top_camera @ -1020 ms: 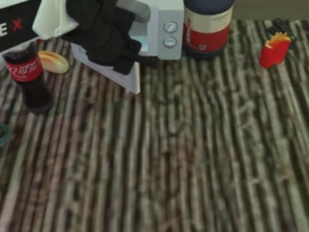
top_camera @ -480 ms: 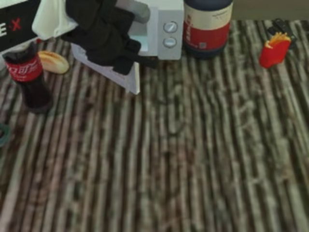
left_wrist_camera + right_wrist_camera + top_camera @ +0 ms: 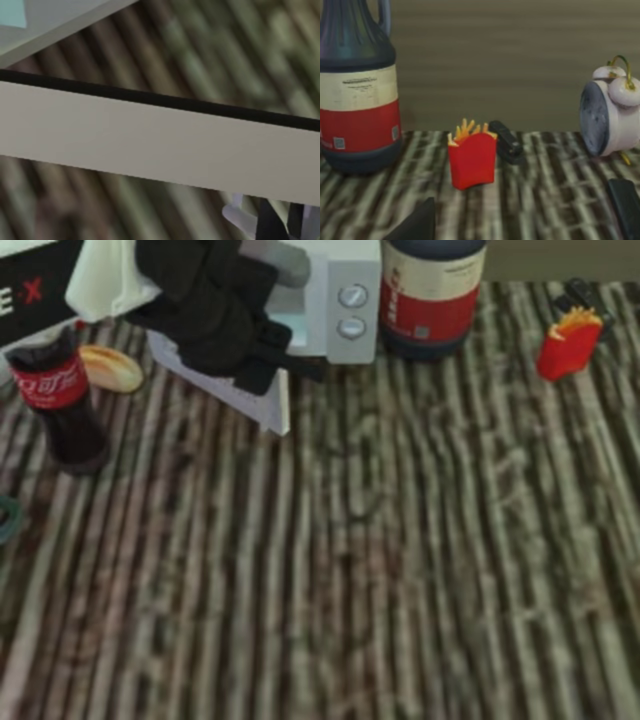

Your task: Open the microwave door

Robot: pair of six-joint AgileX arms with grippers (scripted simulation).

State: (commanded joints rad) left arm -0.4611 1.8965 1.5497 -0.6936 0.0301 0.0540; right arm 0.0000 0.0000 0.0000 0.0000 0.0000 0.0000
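White, flat microwave door (image 3: 262,400) stands swung well out from the small white boxy microwave (image 3: 340,285) at the desk's far left, barely shifted in the last second, so the opening looks nearly complete. Left tool (image 3: 262,352) hangs above the door; whether clenched, I cannot tell.

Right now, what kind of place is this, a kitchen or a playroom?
Probably neither: it looks like a computer-made tabletop for robot practice. A striped table holds a toy-sized microwave, a cola bottle and a box of fries, all mismatched in scale.
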